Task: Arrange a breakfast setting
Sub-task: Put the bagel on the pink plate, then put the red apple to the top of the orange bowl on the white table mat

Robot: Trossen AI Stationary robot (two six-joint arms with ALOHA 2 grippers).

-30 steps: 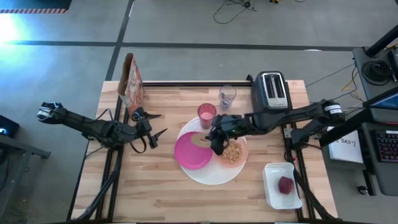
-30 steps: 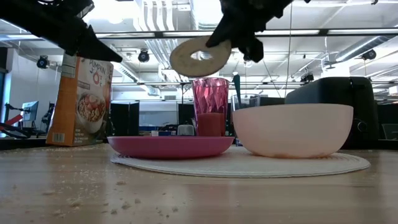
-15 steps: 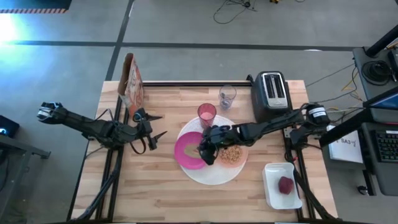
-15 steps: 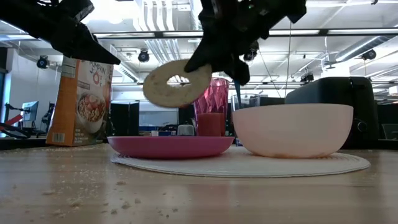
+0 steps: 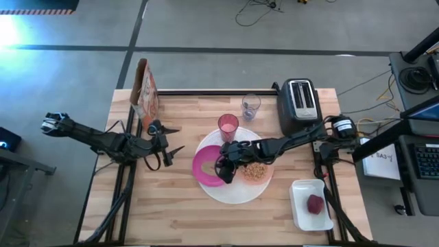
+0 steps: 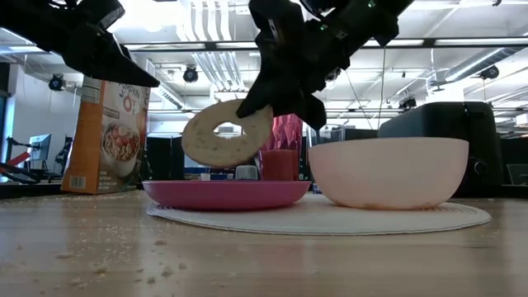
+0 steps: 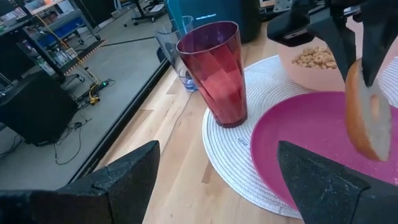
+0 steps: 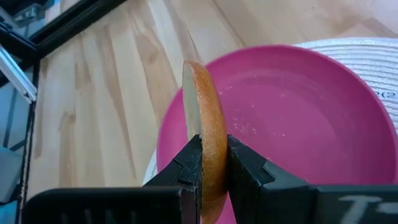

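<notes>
Bagel pinched on edge in right end effector above magenta plate, left end effector wide open, parked aside

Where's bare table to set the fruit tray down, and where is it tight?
Bare wood runs along the near edge of the table, between the white plate and the tray's left side, and left of the magenta plate. It is crowded behind: cup, glass, toaster, and the right gripper holding the bagel.

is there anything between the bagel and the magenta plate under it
No. In the low view the bagel, pinched in the right gripper, hangs above the magenta plate with only open air between them.
</notes>
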